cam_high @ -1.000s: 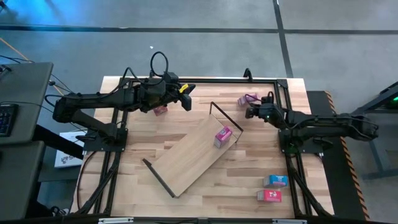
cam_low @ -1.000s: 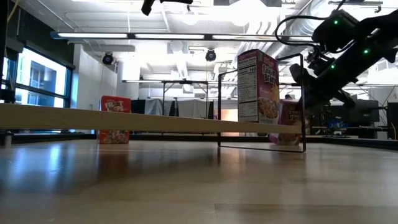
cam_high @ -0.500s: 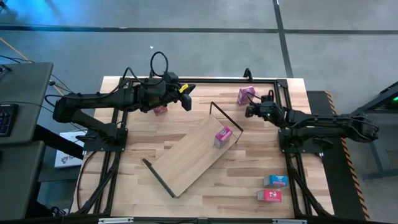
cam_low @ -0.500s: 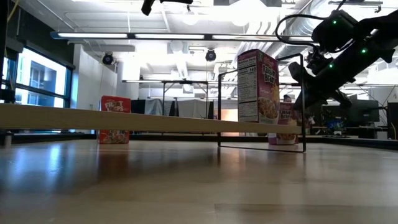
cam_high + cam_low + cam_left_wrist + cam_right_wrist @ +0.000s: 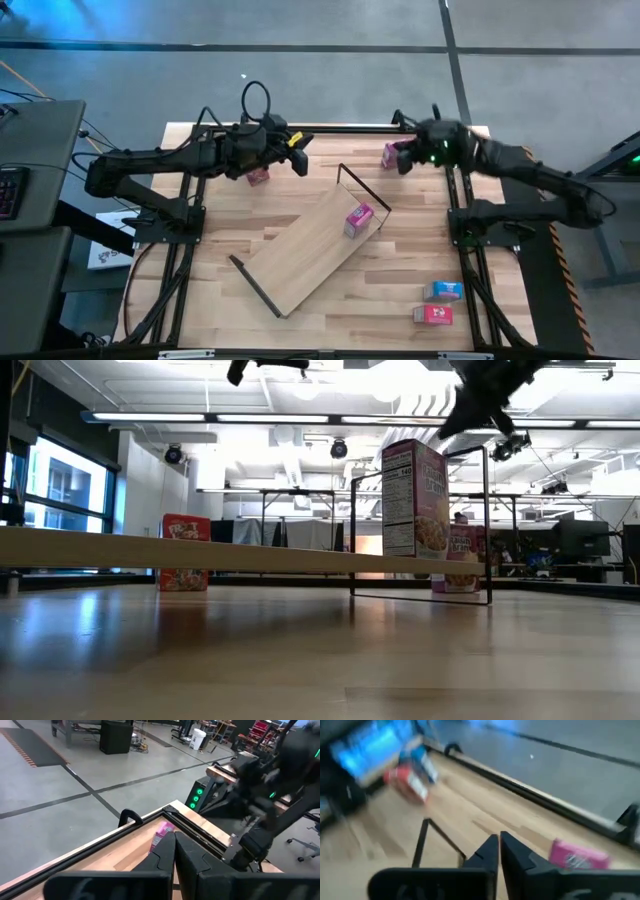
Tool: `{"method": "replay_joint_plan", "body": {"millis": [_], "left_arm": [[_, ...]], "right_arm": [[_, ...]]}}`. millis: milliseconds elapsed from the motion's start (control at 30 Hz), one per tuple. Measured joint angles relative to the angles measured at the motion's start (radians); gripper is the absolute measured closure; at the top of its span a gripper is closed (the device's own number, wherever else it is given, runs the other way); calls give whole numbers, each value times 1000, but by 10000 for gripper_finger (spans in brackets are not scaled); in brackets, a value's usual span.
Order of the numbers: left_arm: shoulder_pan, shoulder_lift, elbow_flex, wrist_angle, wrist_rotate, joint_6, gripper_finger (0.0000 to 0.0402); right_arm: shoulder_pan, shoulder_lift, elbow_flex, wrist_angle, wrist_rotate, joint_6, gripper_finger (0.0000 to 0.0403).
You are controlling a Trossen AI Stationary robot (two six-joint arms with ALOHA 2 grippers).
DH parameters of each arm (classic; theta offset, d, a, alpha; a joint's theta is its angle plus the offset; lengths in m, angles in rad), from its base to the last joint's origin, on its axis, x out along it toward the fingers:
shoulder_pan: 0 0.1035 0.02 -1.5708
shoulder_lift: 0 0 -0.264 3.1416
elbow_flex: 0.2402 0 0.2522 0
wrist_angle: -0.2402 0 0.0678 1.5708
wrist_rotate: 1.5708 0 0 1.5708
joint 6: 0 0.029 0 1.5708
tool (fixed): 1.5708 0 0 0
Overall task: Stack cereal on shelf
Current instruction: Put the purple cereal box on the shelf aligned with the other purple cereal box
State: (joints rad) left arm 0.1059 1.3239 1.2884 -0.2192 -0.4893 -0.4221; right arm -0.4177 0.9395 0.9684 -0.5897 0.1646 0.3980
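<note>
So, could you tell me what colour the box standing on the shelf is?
Pink box, clearest from the high view.

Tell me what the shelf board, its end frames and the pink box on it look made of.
Shelf board: pale wood, matte, faint grain. End frames: thin black wire, probably metal. Pink box: likely printed cardboard, crisp folded edges, label panel visible in the low view.
</note>
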Motion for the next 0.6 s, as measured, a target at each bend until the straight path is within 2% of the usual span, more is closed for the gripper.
{"method": "replay_joint_plan", "body": {"millis": [67, 133, 300, 433, 600], "left_arm": [[10, -3, 0, -2, 15, 18, 401], [27, -15, 0, -12, 43, 43, 401], [73, -63, 1, -62, 111, 105, 401], [101, -96, 1, -84, 141, 163, 401], [117, -118, 1, -100, 145, 198, 402]], "right_arm": [[-34, 86, 149, -157, -55, -125, 369], [-66, 185, 294, -344, -70, -240, 329], [-149, 451, 593, -735, -68, -506, 198], [-181, 611, 707, -810, -69, -774, 124], [-202, 721, 714, -816, -68, -962, 99]]}}
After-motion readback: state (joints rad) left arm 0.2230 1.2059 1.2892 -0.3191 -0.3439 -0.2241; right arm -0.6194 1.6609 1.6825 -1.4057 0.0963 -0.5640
